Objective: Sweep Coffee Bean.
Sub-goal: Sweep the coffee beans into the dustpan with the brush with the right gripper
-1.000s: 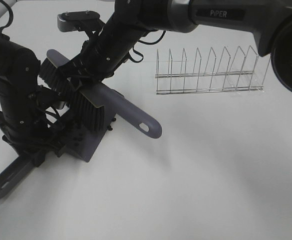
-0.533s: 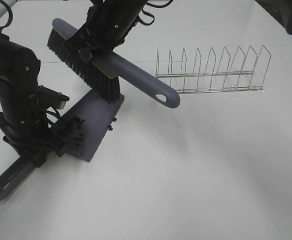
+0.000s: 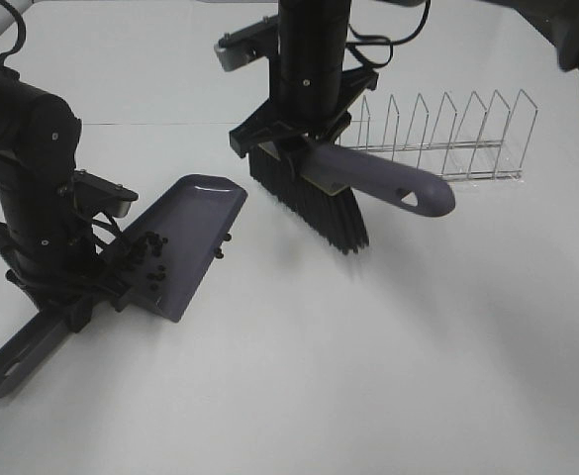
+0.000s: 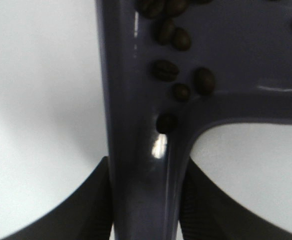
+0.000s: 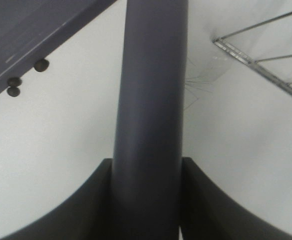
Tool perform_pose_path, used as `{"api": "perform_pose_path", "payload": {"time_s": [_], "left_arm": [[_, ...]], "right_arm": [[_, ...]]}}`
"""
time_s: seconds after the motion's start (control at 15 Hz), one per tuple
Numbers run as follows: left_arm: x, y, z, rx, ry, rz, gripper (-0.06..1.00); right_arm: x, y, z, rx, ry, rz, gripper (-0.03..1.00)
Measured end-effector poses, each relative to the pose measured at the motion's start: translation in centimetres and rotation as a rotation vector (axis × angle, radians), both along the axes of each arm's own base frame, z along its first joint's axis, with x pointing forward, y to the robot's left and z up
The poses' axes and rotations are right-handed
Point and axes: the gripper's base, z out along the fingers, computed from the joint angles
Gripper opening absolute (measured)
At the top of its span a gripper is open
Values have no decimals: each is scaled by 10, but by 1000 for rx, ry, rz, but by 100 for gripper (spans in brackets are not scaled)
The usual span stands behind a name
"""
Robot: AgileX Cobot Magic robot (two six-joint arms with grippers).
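Note:
The grey dustpan (image 3: 192, 226) lies on the white table at left, its handle (image 4: 146, 165) clamped in my shut left gripper (image 4: 148, 202). Several coffee beans (image 3: 146, 253) sit in the pan near the handle, and they appear close up (image 4: 178, 80) in the left wrist view. Three more beans (image 3: 221, 247) lie on the table by the pan's right edge, also seen in the right wrist view (image 5: 40, 65). My right gripper (image 5: 148, 200) is shut on the brush handle (image 5: 150, 100). The brush (image 3: 319, 203) hangs right of the pan, bristles down.
A wire rack (image 3: 447, 139) stands at the back right, just behind the brush handle's free end (image 3: 418, 194), and shows in the right wrist view (image 5: 265, 62). White tabletop (image 3: 388, 356) stretches across the front and right.
The right arm has swung the brush right from above the pan, so it now hangs between pan and rack. The left arm and dustpan have stayed put.

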Motion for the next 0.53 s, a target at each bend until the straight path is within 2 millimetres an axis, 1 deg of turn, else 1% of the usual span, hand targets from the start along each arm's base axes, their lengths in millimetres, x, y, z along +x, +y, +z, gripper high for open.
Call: {"api": "perform_pose_path", "payload": {"time_s": [0.13,0.27,0.4,0.53], "left_arm": [[0,0,0,0,0,0,33],[0,0,0,-1,1,-2,33],[0,0,0,0,2,-2,33],[-1,0,0,-1,6,1,33]], "right_arm": [[1,3,-31,0,61,-54,36],[2,13,-39,94,83,-68,36],[4,28,-52,237,97,-56,36],[5,37,-57,333,96,-46,36]]}}
